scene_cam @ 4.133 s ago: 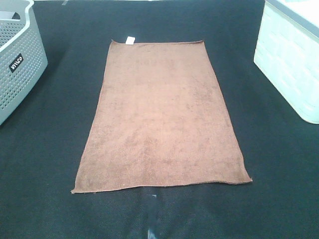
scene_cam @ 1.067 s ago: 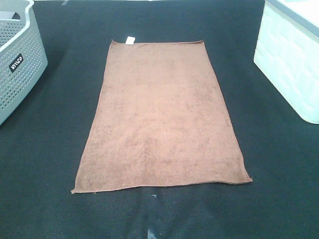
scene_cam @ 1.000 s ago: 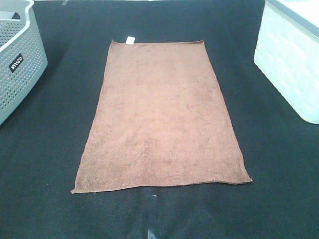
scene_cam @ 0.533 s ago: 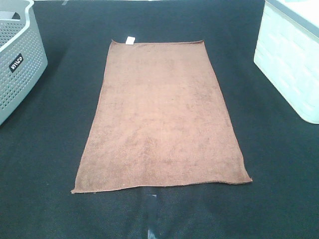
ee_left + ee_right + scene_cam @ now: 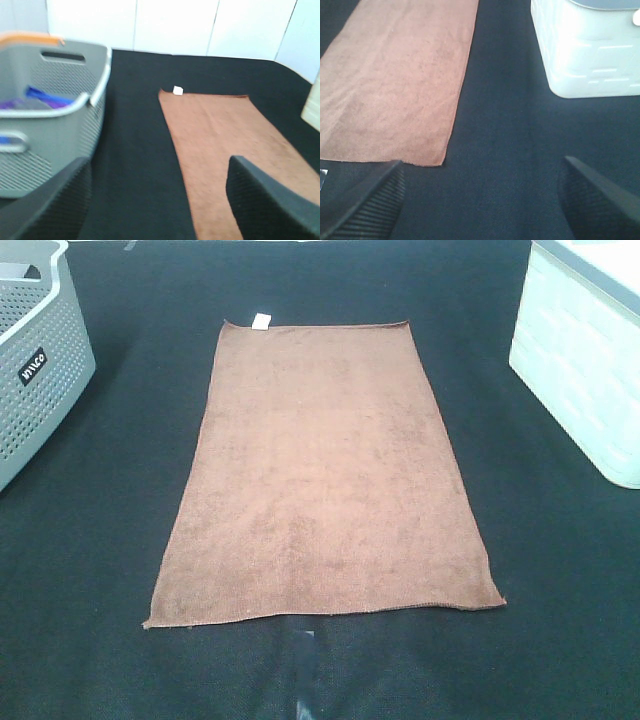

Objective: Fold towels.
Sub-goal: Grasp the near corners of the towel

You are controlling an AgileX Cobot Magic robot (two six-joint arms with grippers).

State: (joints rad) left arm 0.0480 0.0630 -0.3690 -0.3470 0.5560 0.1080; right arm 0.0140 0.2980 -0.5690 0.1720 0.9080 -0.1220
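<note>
A rust-brown towel [image 5: 325,470] lies flat and unfolded on the dark table, long side running away from the camera. Its small white tag [image 5: 262,322] sits on the far short edge. It also shows in the left wrist view [image 5: 225,135] and the right wrist view [image 5: 395,80]. Neither gripper appears in the exterior high view. My left gripper [image 5: 157,210] is open, off the towel's left side, high above the table. My right gripper [image 5: 482,200] is open above bare table by the towel's near right corner [image 5: 439,161]. Both hold nothing.
A grey perforated basket [image 5: 35,360] stands at the far left; in the left wrist view [image 5: 50,115] it holds blue and purple cloth. A white bin [image 5: 585,350] stands at the far right, also in the right wrist view [image 5: 590,45].
</note>
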